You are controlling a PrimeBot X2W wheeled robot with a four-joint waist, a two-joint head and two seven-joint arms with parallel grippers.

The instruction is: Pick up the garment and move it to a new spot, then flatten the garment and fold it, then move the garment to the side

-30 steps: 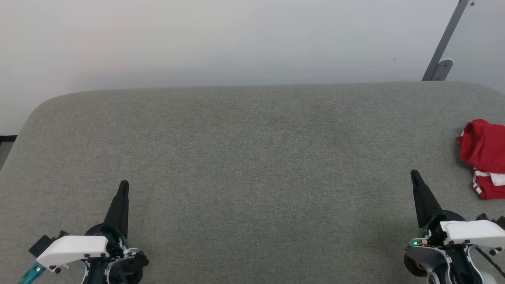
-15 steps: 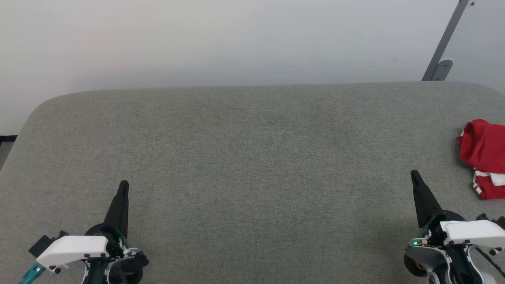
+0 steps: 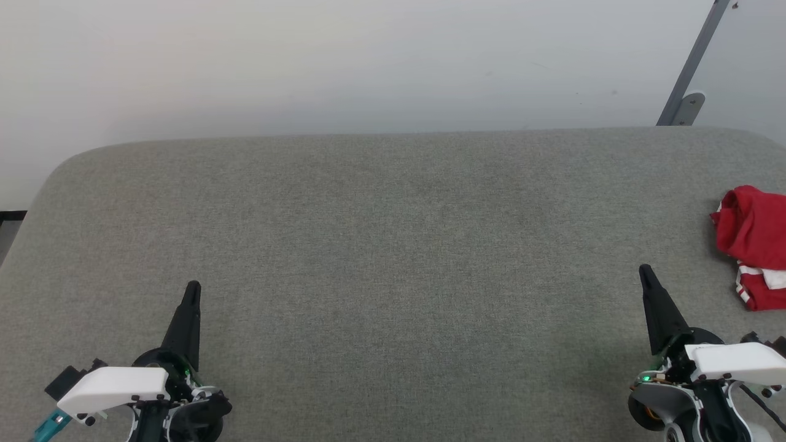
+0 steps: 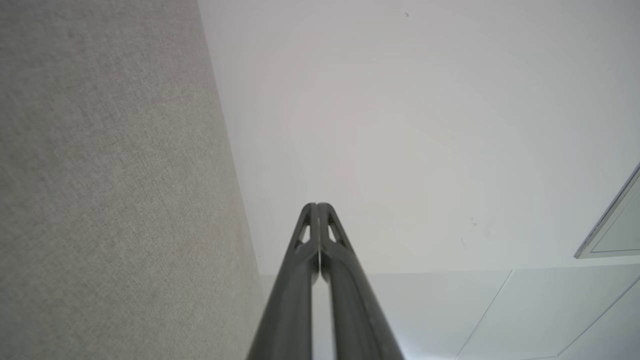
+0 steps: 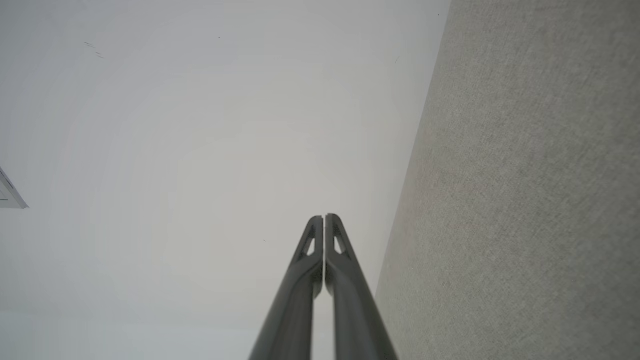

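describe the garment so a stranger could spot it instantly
On the wide grey table, look to the far right edge, past the right gripper. The garment lies there crumpled. It is the one bright red thing, with white striped trim.

Garment [image 3: 752, 236]: red with white trim, crumpled heap, far right edge.

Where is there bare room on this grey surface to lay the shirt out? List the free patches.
Free: the broad middle of the grey surface, between the left gripper and right gripper and back to the far edge; also its left end, beyond the left gripper. Crowded: the right edge, where the bunched garment lies.
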